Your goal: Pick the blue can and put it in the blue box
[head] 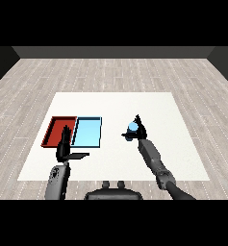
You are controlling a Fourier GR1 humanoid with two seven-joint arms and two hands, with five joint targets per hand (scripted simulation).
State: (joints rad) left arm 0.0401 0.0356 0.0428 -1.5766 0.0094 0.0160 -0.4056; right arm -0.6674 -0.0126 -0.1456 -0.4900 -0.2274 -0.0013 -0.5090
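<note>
One blue can [132,127] stands between the open fingers of the right hand [140,129], not yet grasped; it could slip before reaching the blue tray [88,143].

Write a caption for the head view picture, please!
Right hand open beside the blue can, right of the light blue tray.

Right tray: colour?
Light blue tray, beside the red tray. Head view.
</note>
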